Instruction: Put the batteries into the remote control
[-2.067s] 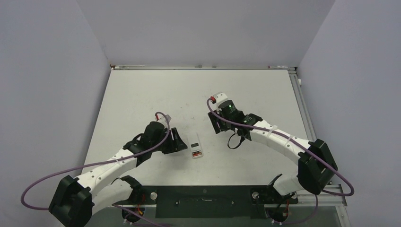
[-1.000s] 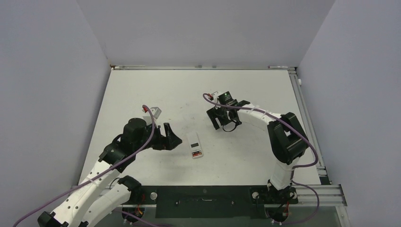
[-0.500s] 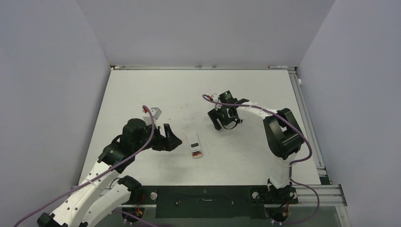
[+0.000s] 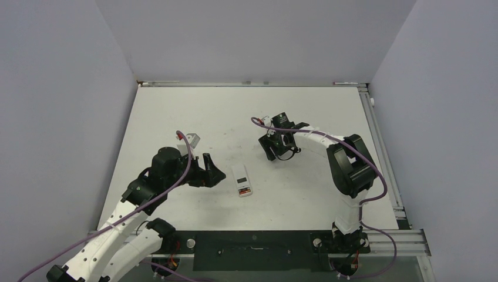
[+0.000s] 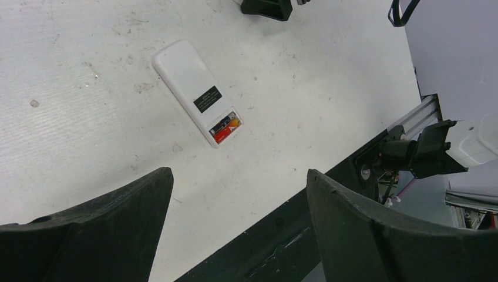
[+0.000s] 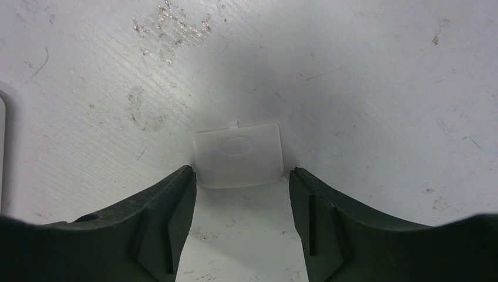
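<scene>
Top view: remote [image 4: 241, 180] lies flat on the desk [image 4: 176, 111], a bit below the middle of the frame, long way running up-down. Batteries [image 5: 224, 123] sit in the recess at its lower end. Left end effector [image 4: 215, 171] is just left of the remote, not touching it. Right end effector [image 4: 272, 150] is up and to the right, well apart from the remote. Right wrist view: a lid [image 6: 238, 154] lies flat on the desk between that end effector's fingers [image 6: 170, 205]; can't tell if they touch it.
</scene>
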Controlling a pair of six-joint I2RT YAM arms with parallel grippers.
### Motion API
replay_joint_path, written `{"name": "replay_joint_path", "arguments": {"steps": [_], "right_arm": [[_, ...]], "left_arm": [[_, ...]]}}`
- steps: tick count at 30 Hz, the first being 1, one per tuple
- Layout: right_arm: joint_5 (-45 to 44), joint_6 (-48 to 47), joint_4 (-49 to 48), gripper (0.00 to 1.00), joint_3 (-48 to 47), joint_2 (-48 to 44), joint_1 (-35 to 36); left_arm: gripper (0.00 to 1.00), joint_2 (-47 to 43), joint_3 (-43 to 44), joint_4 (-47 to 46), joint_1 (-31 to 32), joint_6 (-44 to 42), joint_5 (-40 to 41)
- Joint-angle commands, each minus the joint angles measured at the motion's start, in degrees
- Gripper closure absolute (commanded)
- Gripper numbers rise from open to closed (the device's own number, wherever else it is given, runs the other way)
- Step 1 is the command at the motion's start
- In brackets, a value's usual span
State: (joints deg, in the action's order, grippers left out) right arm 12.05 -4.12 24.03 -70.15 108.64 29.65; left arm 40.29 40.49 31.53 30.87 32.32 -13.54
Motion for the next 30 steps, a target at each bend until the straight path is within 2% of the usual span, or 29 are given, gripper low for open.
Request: {"name": "replay_joint_path", "arguments": {"steps": [1, 6, 23, 30], "right_arm": [[1.3, -0.6, -0.3, 0.43, -1.6, 1.5, -0.1], [1.9, -1.0, 0.1, 0.47, -1.7, 1.4, -0.1], [1.4, -1.3, 1.3, 0.46, -1.0, 1.1, 1.5], [0.9, -1.4, 2.1, 0.50, -1.2, 1.2, 2.1]], "left_arm": [[0.19, -0.5, 1.2, -0.7, -0.7, -0.6, -0.5], [0.19, -0.4, 1.2, -0.7, -1.0, -0.6, -0.7], [0.18, 0.0, 0.8, -1.0, -2.0, -0.6, -1.7], [0.18, 0.1, 0.7, -1.2, -2.1, -0.5, -1.9]]}}
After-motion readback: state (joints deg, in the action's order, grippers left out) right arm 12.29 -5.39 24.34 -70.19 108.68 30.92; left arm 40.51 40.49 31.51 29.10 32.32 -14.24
